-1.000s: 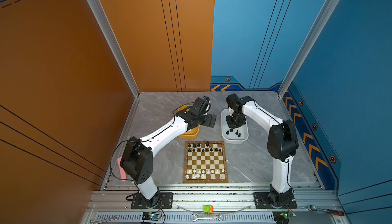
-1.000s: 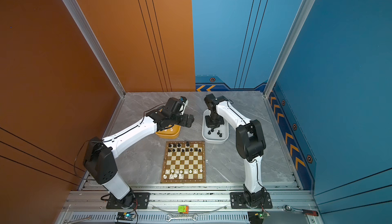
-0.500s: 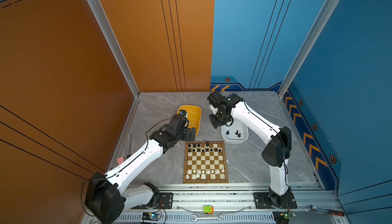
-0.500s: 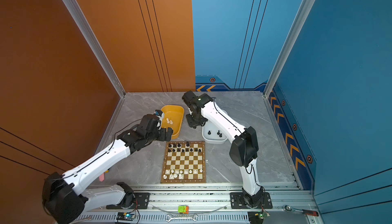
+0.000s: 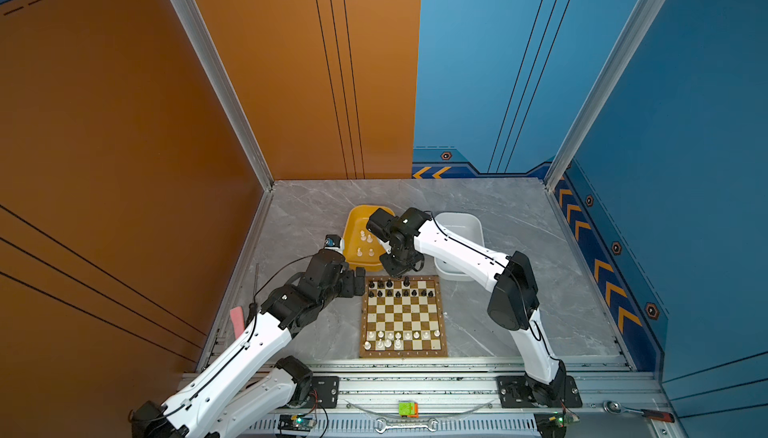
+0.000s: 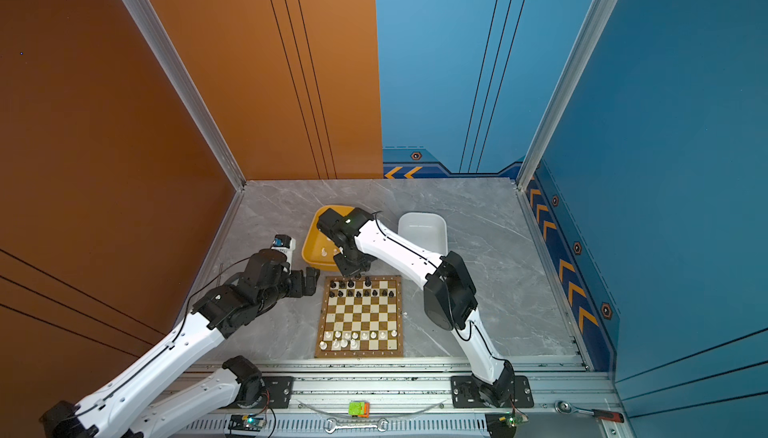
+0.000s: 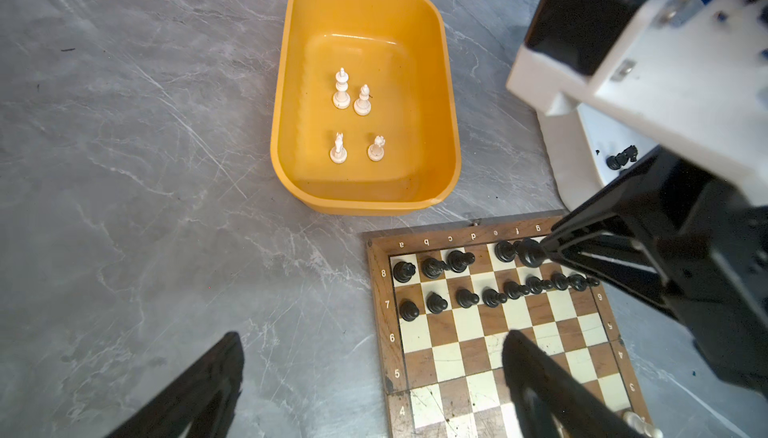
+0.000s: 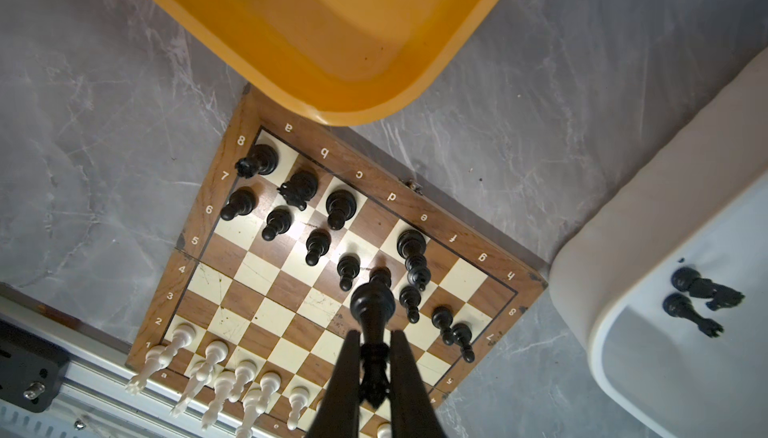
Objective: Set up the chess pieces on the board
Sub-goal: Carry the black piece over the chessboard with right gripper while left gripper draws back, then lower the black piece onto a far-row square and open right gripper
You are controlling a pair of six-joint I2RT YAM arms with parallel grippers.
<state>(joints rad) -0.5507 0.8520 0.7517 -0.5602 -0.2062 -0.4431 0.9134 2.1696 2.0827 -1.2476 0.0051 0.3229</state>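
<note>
You've swung the right gripper [image 8: 374, 334], clamping a black piece [image 8: 371, 303], from the white tub [image 5: 461, 228] to the upper row of the board [image 5: 403, 319] in a top view, while the left gripper [image 7: 370, 338] gapes empty.

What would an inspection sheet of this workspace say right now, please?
Surface: grey marbled tabletop, no spills seen.
Job's things: board partly set; black pieces on far rows, white pieces on near rows; four white ones in yellow tub, three black ones in white tub.
Clutter: spanner, ratchet, green block on front rail.
Claws: left claw open, empty, near board's corner; right claw shut on a black piece over the far row.
Cables: black cable loops off left arm.
Surroundings: orange panels, blue panels.
</note>
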